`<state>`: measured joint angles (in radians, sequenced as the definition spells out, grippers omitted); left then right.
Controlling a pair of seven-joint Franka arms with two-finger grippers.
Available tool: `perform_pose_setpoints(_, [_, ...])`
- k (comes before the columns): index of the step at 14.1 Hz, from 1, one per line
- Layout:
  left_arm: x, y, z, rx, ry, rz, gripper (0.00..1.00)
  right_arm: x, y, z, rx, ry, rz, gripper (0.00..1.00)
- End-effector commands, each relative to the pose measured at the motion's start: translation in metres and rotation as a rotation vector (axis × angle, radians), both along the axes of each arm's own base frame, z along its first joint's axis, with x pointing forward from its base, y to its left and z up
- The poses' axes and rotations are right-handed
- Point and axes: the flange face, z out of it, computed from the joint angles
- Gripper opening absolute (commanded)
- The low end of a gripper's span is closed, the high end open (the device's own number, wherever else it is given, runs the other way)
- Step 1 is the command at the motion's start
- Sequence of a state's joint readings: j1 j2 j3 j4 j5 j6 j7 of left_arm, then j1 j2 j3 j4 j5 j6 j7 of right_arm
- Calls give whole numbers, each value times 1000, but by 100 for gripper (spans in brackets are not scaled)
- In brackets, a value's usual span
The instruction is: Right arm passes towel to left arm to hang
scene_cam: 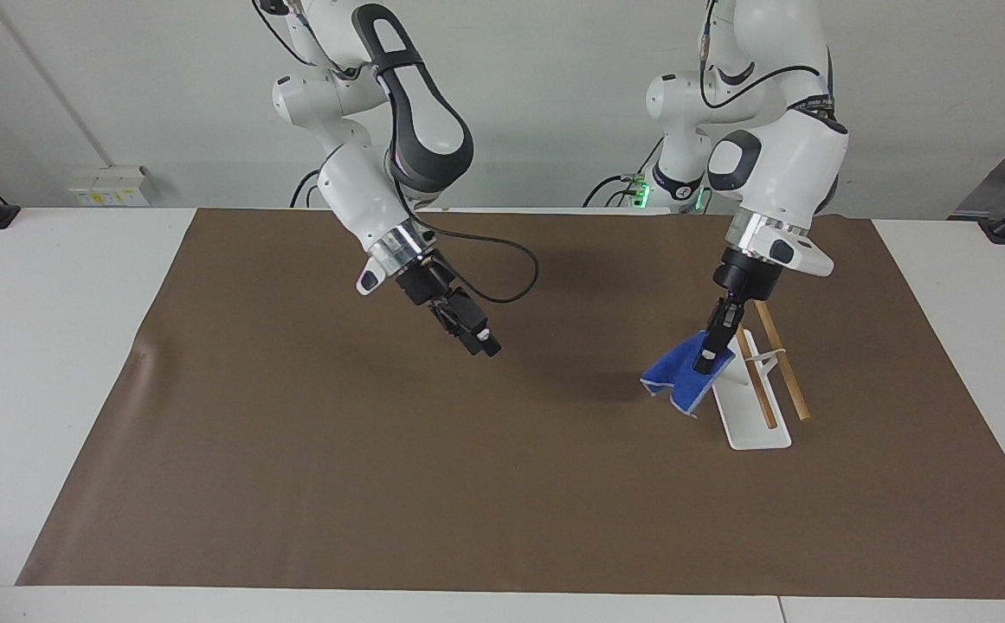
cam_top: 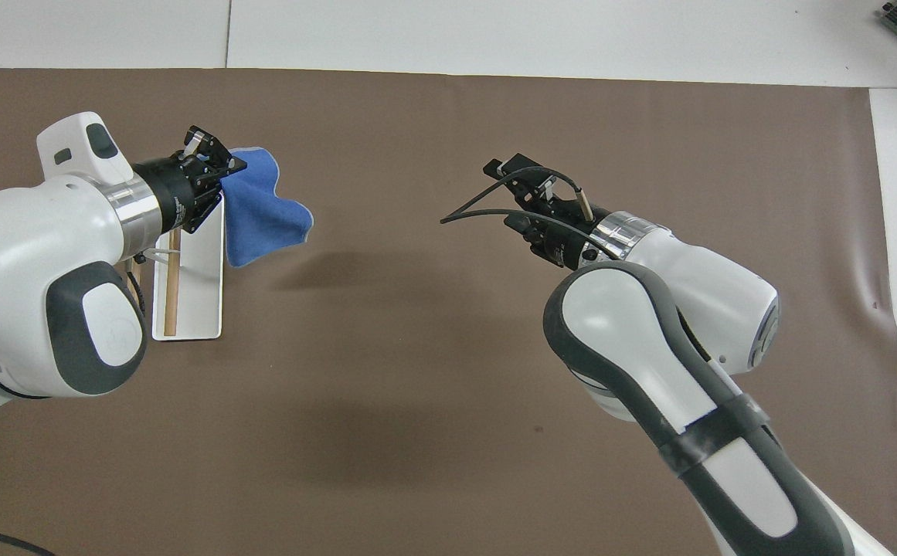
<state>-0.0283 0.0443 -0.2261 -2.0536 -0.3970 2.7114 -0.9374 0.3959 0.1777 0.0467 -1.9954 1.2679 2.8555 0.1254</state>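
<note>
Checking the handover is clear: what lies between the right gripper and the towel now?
Nothing but bare brown mat, plain in the facing view. The right gripper hangs over it, empty, apart from the towel held by the left gripper.

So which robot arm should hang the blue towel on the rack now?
The left arm. Its gripper is shut on the towel, right beside the rack. The right gripper holds nothing, over the middle of the mat.

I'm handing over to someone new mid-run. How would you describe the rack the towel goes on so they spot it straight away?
Start at the brown mat and go to the left arm's end of the table. There a flat white tray carries two parallel wooden rods, just under the left end effector holding the blue towel. Nothing else on the mat is wooden.
</note>
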Motion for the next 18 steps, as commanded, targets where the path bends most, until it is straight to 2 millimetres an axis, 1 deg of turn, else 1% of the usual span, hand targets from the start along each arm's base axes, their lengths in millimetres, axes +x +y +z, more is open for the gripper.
perform_pose_setpoints(1, [3,45,-8,52,-5,-7,0,3,-25,-3,-163,-58,94,100])
perform_pose_setpoints(3, [3,73,-15,64,4,26,0,10,-36,-4,-285,-82,184,100])
perform_pose_setpoints(4, [4,99,-17,72,7,62,0,15,-47,-6,-355,-82,243,100])
perform_pose_setpoints(5, [3,118,-20,80,13,85,0,19,-58,-5,-434,-83,310,100])
perform_pose_setpoints(7, [-2,150,-27,76,58,126,0,24,-78,-7,-561,-67,407,100])
perform_pose_setpoints(9, [-5,165,-28,71,79,145,0,28,-93,-7,-665,-40,492,100])
perform_pose_setpoints(11, [-9,175,-32,71,89,161,0,33,-115,1,-747,6,550,100])
perform_pose_setpoints(12, [-13,183,-33,71,93,172,0,35,-122,6,-776,32,580,100])
perform_pose_setpoints(14, [-32,193,-49,71,134,184,0,37,-136,21,-806,75,607,100])
perform_pose_setpoints(16, [-49,194,-64,74,166,175,0,35,-149,41,-818,118,622,100])
perform_pose_setpoints(17, [-54,193,-69,73,177,173,0,33,-155,53,-841,136,634,100])
perform_pose_setpoints(18, [-57,191,-71,73,183,169,0,27,-165,67,-855,163,638,100])
